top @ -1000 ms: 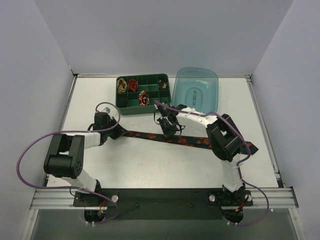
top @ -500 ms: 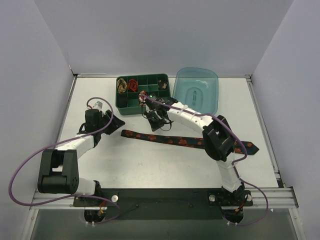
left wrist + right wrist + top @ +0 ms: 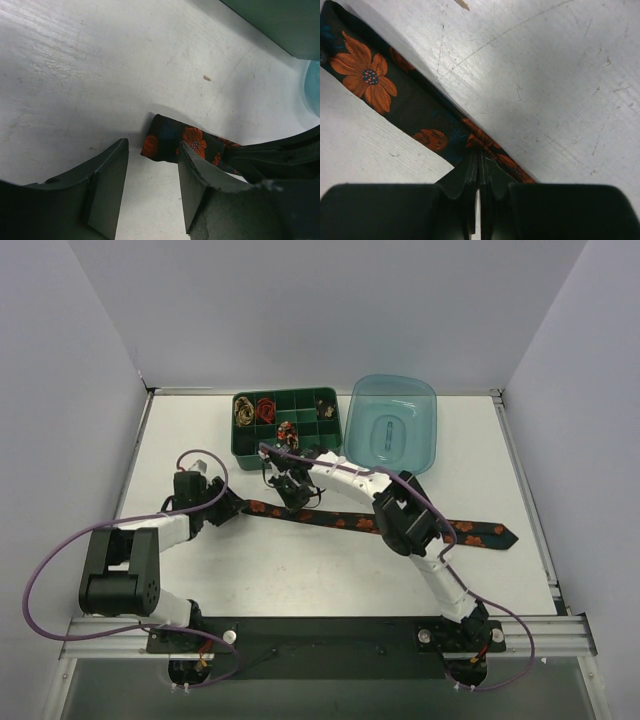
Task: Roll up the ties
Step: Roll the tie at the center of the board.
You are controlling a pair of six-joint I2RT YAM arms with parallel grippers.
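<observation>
Across the middle of the table, the black tie with orange flowers (image 3: pixel 480 533) lies flat and unrolled, while a few small coils (image 3: pixel 265 407) sit in the green tray (image 3: pixel 247 460) at upper centre, so rolling this one looks barely begun. The left gripper (image 3: pixel 152 167) is spread wide and holds nothing, its fingers (image 3: pixel 107 185) flanking the tie's narrow end. The right gripper (image 3: pixel 479 167) is clenched, pinching the tie's edge a little further along.
</observation>
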